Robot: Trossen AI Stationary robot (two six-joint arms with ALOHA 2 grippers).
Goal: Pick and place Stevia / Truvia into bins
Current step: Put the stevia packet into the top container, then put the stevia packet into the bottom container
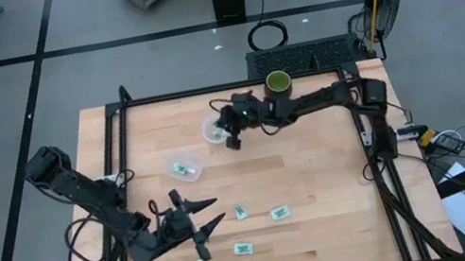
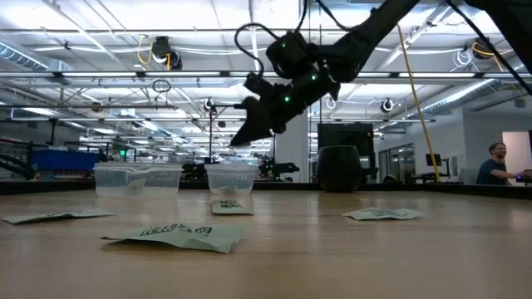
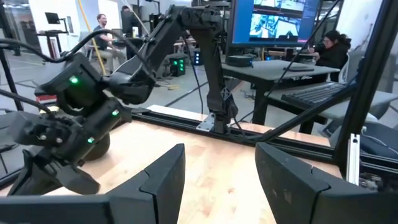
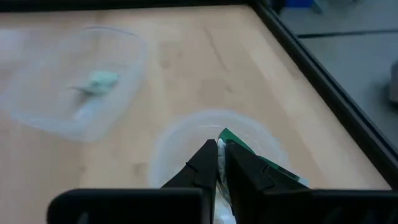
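Observation:
My right gripper (image 4: pixel 217 163) is shut on a white-and-green Stevia sachet (image 4: pixel 231 139) and hangs just above the round clear cup (image 4: pixel 214 146), seen also in the high view as right gripper (image 1: pixel 232 137) and cup (image 1: pixel 214 132). The wider clear tub (image 1: pixel 186 167) stands on the table beside the cup, with one sachet (image 4: pixel 96 82) lying in it. Several more sachets lie flat on the table, among them one sachet (image 1: pixel 241 211), a second (image 1: pixel 279 212) and a third (image 1: pixel 243 248). My left gripper (image 1: pixel 219 208) is open and waits near the table's near left part. My right gripper pinches the sachet between its two fingers, coming slanting down from the table's right. The sachet's green-printed end (image 4: pixel 273 169) sticks out past the fingers over the cup's opening. The sachet is lifted clear of the table.
A dark green cup (image 1: pixel 278 82) stands at the far edge, behind the round cup. A black frame rail (image 1: pixel 206 90) runs along the table's far and side edges. People sit at desks in the room beyond the table.

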